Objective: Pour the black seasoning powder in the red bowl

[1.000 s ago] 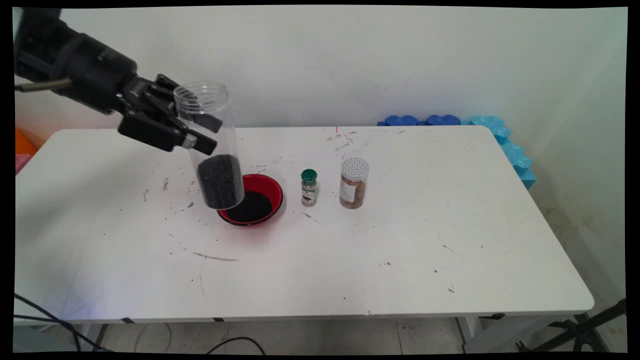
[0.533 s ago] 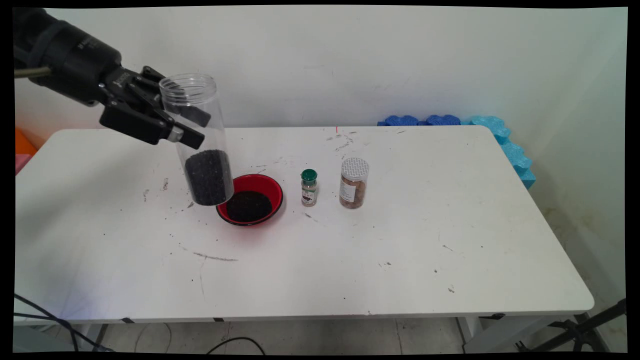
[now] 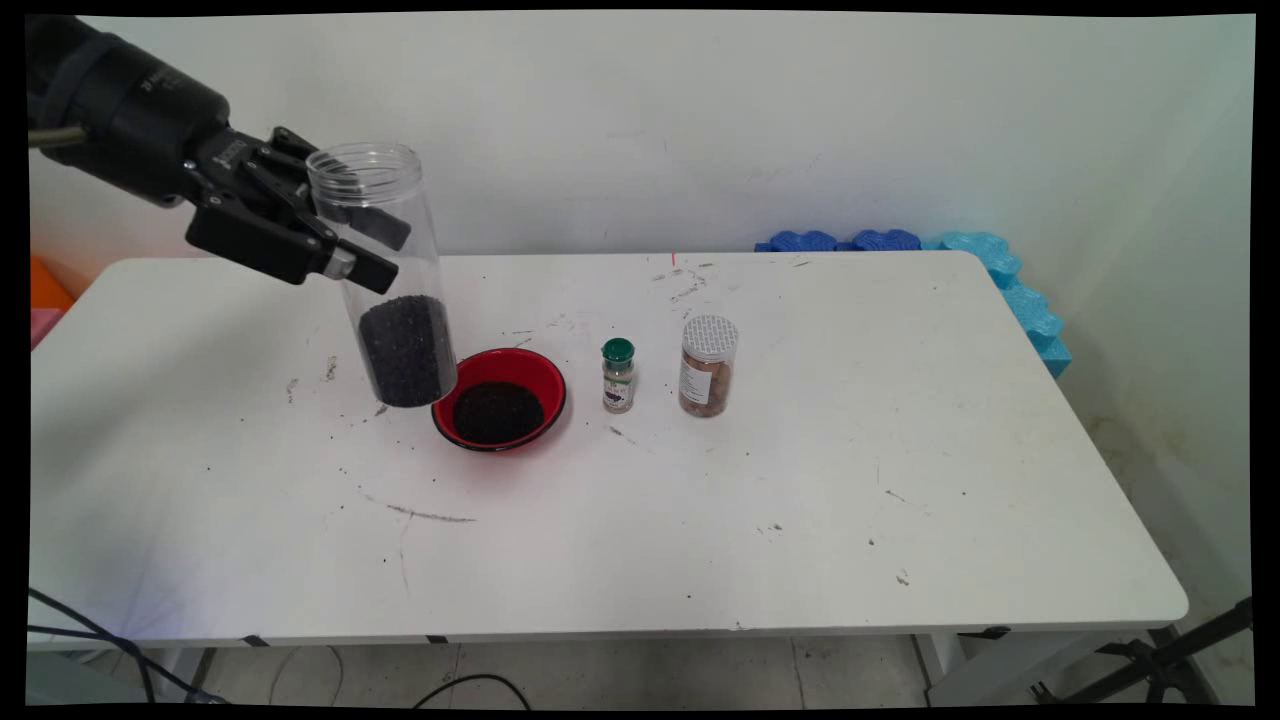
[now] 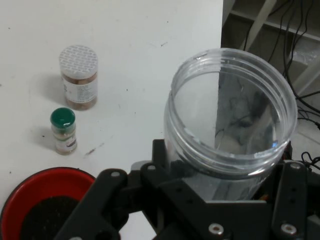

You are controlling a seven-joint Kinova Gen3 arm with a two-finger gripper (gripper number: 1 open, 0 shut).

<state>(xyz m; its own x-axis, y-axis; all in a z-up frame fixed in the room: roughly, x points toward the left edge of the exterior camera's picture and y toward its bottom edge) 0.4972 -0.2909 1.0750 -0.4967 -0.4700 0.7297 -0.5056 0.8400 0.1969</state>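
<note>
Main view: gripper clamps the open jar of black grains aloft, slightly tilted, just left of the red bowl, with bare table toward the near edge.

Arm wrist: a short line of pale lettering runs along the black housing, too small to read.
Spice jar: a label with dark print under the green cap; no word can be made out in either view.
Nut jar: a white label with lines of print on its side; unreadable.
Nut jar lid: rows of small letter-like print, too small to read.
</note>
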